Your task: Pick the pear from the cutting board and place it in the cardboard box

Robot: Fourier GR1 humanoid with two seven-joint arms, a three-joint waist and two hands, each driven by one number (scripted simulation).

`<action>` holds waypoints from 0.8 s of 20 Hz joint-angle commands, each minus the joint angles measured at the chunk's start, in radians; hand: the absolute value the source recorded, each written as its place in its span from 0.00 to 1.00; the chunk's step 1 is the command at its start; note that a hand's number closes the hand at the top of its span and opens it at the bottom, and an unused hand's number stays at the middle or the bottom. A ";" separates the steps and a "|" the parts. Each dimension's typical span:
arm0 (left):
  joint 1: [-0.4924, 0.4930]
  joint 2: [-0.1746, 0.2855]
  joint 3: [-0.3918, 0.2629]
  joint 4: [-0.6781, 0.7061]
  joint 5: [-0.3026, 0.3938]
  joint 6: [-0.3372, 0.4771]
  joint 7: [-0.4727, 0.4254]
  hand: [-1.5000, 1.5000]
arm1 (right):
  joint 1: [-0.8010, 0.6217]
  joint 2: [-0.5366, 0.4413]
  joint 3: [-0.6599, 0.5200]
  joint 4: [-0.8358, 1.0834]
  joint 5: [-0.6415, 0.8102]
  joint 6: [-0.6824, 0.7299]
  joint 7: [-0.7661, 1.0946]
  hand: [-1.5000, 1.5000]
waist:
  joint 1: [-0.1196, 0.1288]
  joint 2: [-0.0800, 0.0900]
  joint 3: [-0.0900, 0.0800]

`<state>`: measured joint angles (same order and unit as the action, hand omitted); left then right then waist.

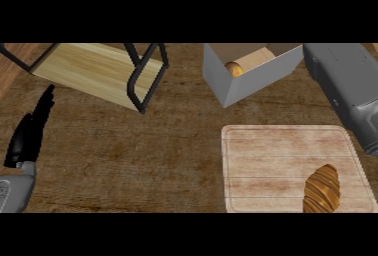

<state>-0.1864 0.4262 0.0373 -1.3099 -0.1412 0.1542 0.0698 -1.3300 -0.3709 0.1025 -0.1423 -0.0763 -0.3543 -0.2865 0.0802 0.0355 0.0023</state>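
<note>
No readable text, labels, brands or numbers in the head view: cardboard box point(255, 80), cutting board point(280, 150) and the grey robot arm at right all show plain, unmarked surfaces.

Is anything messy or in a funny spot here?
Nothing looks spilled or broken. One thing is odd: the cardboard box stands turned at an angle to the cutting board. A yellow-orange fruit, probably the pear, already sits inside it, and only a brown striped pastry lies on the board.
</note>
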 commanded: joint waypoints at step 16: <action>0.050 0.004 0.036 -0.024 -0.006 -0.010 0.021 0.50 | 0.217 -0.388 -0.155 0.024 -0.100 0.348 -0.183 0.00 | -0.041 -0.020 0.000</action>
<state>-0.1476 0.4262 0.0699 -1.3136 -0.1475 0.1540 0.0661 -1.1466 -0.6765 -0.0388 -0.1194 -0.1725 -0.0817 -0.4552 0.0413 0.0193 0.0024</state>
